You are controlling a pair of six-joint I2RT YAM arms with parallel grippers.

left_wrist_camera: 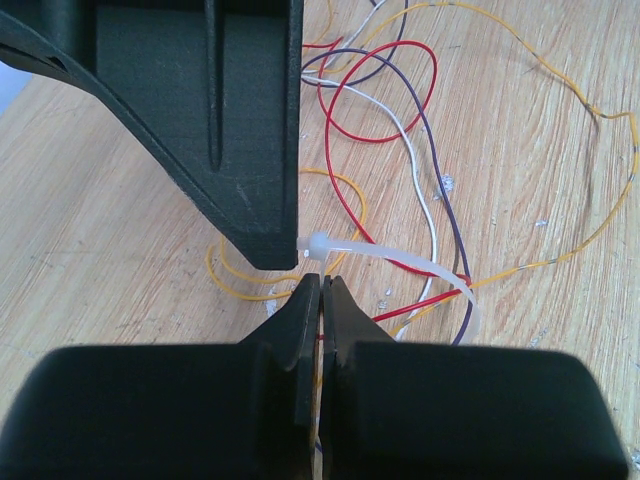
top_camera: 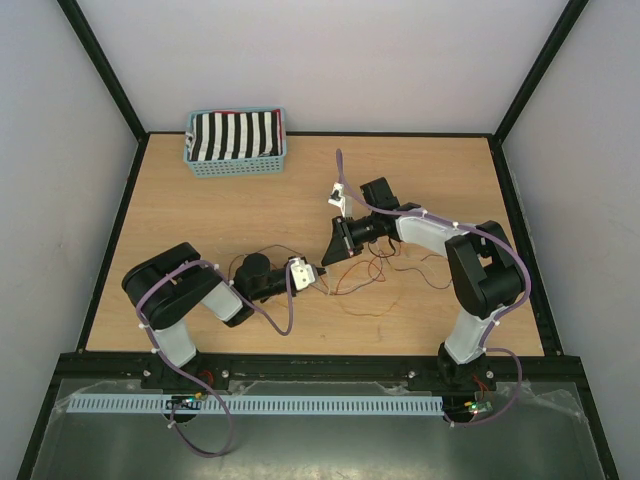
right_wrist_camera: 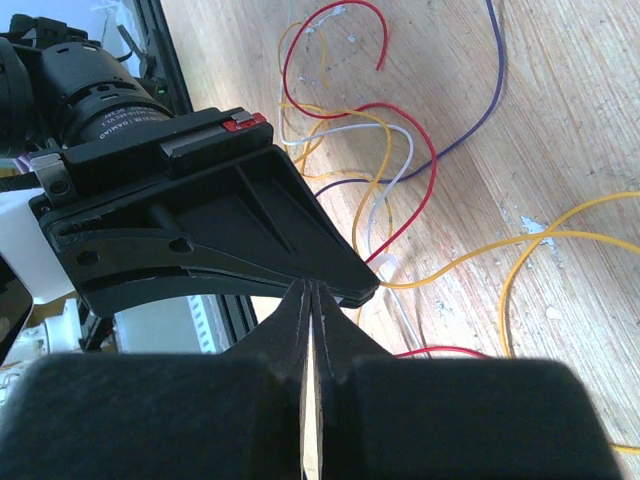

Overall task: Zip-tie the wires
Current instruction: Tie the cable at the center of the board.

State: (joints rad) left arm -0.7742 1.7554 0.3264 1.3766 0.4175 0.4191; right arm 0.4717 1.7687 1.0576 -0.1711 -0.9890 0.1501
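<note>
At the middle of the desk [top_camera: 200, 220], nearer its near edge than its far one, the left gripper [left_wrist_camera: 320, 285] has its fingers pressed together. A red strand shows in the slit, but I cannot tell what it actually pinches. The right gripper [right_wrist_camera: 312, 298] meets it tip to tip, also closed to a sliver, its catch unclear. A white zip tie [left_wrist_camera: 400, 262] starts beside them and curves around a few of the wires [left_wrist_camera: 375, 140]; the other strands sprawl toward the right edge. The task looks well under way, but the loop is slack and gathering and cinching remain. A basket [top_camera: 235, 168] with striped cloth [top_camera: 235, 135] sits at the far left corner.
</note>
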